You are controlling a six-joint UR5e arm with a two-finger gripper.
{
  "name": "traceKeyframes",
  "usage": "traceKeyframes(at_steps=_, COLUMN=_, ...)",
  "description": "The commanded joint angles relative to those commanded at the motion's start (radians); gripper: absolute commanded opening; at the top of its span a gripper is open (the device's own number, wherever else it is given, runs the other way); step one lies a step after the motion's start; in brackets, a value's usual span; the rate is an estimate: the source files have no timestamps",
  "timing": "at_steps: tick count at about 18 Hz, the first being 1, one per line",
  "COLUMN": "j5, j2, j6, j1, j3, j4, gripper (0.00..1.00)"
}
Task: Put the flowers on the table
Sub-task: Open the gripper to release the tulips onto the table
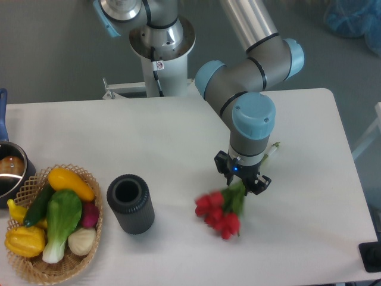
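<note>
The flowers [218, 214], red tulip blooms on green stems, hang from my gripper [243, 179] over the white table [178, 137], right of centre. The blooms point down-left and look blurred. The pale stem ends [272, 149] stick out up-right past the wrist. The stems pass between the jaws, which look shut on them. The fingertips are visible below the wrist. I cannot tell whether the blooms touch the tabletop.
A dark cylindrical vase [130, 203] stands empty left of the flowers. A wicker basket [50, 229] of yellow, green and purple vegetables sits at the front left. A metal pot [11, 173] is at the left edge. The arm's base [161, 42] stands behind the table.
</note>
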Motion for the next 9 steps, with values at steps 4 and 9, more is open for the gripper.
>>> traceKeyframes(at_steps=4, j5=0.003, j2=0.008, j6=0.006, j1=0.006, j3=0.000, j4=0.019, gripper=1.00)
traceKeyframes(at_steps=9, j5=0.002, j2=0.026, j6=0.012, j1=0.024, j3=0.005, j4=0.025, gripper=1.00)
